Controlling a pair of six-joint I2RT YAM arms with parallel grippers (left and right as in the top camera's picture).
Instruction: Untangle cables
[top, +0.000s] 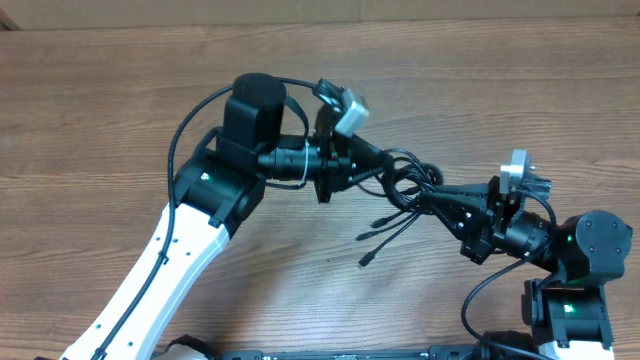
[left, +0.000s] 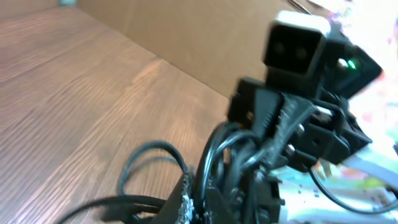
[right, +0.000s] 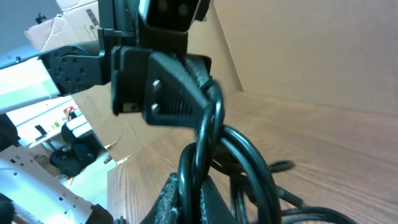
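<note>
The cables (top: 412, 170) are a knot of thin black cords hanging above the table between my two grippers, with loose plug ends (top: 367, 260) trailing toward the front. My left gripper (top: 390, 170) reaches in from the left and is shut on strands of the bundle. My right gripper (top: 428, 195) comes from the right and is shut on other strands, tip to tip with the left. In the left wrist view, cords (left: 214, 155) run up out of the shut left gripper (left: 198, 200). In the right wrist view, the right gripper (right: 198, 202) pinches two cable strands (right: 249, 155).
The wooden table (top: 120, 110) lies under both arms. A cardboard wall (right: 298, 50) stands along the far edge. Each arm's own thicker black wire (top: 185, 130) loops beside its wrist. Boxes and clutter (right: 56, 37) sit beyond the table.
</note>
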